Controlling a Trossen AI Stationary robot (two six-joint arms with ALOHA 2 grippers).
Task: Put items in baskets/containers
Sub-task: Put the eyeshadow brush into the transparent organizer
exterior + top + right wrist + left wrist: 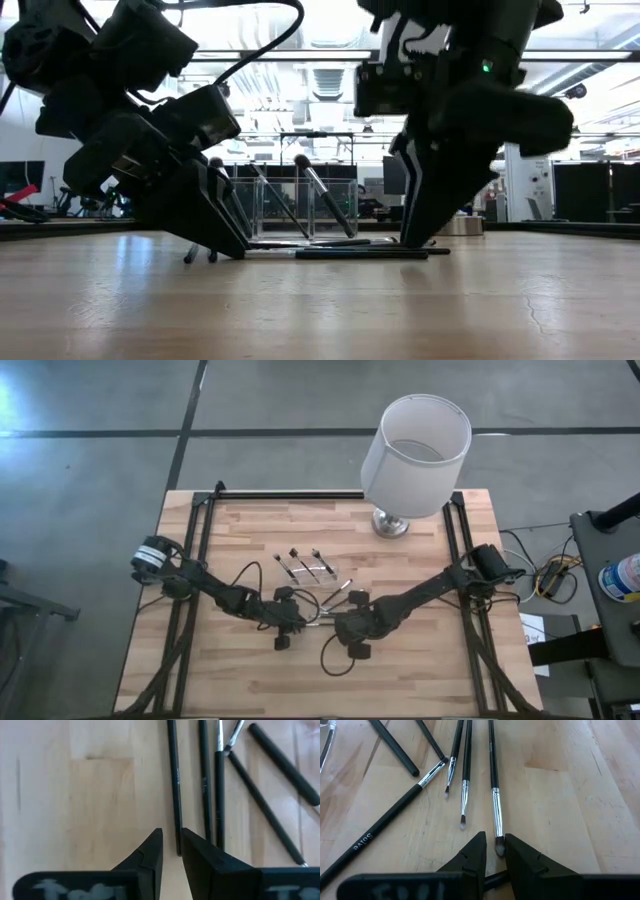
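Wooden surface (240, 680) is carrying everything; the white drum-shade lamp (415, 455) is standing at its 1 o'clock edge, well apart from the work.

Left arm is reaching in from 9 o'clock, left gripper (296, 622) sitting just below centre. Right arm is coming in from 3 o'clock, right gripper (338, 626) facing the left one, the two near each other at about 6 o'clock of centre. In the low view both are tipping down with fingertips at the surface.

Clear tray (307, 570) is sitting just above centre, at 12 o'clock of the grippers. A few brushes are standing tilted inside it; the low view shows one leaning brush (322, 195) against the clear wall.

Loose brushes (322, 615) are lying flat between the two grippers, outside the tray.

Left wrist view: left jaws are slightly apart, straddling the bristle tip of one thin brush (494, 780); contact with the tip is too close to call, not clearly clamping. Two more thin brushes are lying just beside it, plus a thicker black-handled one (385, 827) with white lettering.

Right wrist view: right jaws are also narrowly apart, the handle end of the same kind of thin black stick (174, 780) sitting in the gap. Other handles are lying beside it.
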